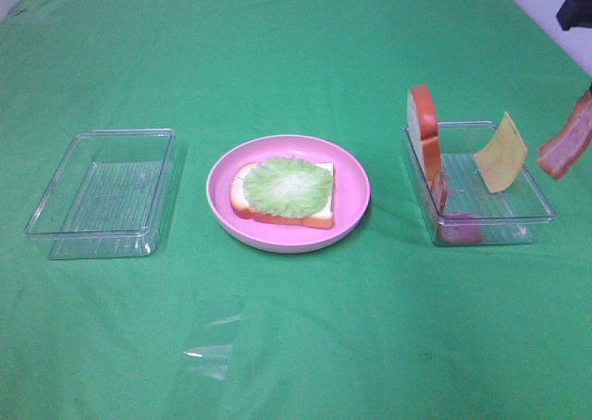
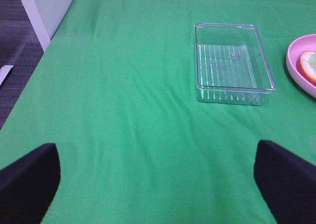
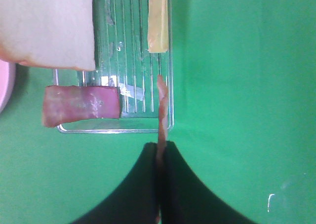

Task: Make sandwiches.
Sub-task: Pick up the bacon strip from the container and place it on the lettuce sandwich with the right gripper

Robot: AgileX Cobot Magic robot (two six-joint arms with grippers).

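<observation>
A bread slice (image 1: 326, 218) topped with a pale green lettuce leaf (image 1: 287, 186) lies on the round pink plate (image 1: 356, 184). A second bread slice (image 1: 424, 124) stands on edge in the right clear tray (image 1: 541, 203), with a yellow cheese square (image 1: 501, 152) and a bacon strip (image 1: 461, 228). My right gripper (image 3: 160, 157) is shut on another bacon strip (image 1: 566, 144) and holds it in the air past the tray's right end. My left gripper (image 2: 158, 184) is open and empty above bare cloth.
An empty clear tray (image 1: 102, 191) stands left of the plate; it also shows in the left wrist view (image 2: 232, 61). A green cloth (image 1: 296, 346) covers the table. The table's left edge and the floor show in the left wrist view (image 2: 19, 61).
</observation>
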